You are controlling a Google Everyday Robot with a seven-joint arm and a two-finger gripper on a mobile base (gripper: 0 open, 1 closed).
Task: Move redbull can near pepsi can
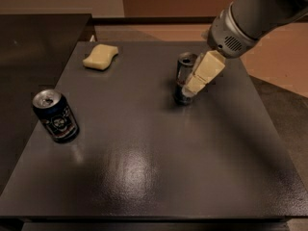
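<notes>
The redbull can (181, 77), tall, slim and silver-blue, stands upright on the dark table (144, 172), right of centre towards the back. My gripper (189, 90), cream-coloured, reaches down from the upper right and overlaps the can's right side, hiding part of it. The pepsi can (56, 116), shorter, wider and dark with a round whitish emblem, stands upright near the table's left edge, far from the redbull can.
A yellow sponge (100, 57) lies at the back left of the table. The arm's grey wrist (236, 30) hangs over the back right corner. A darker counter (33, 37) adjoins on the left; floor lies beyond the right edge.
</notes>
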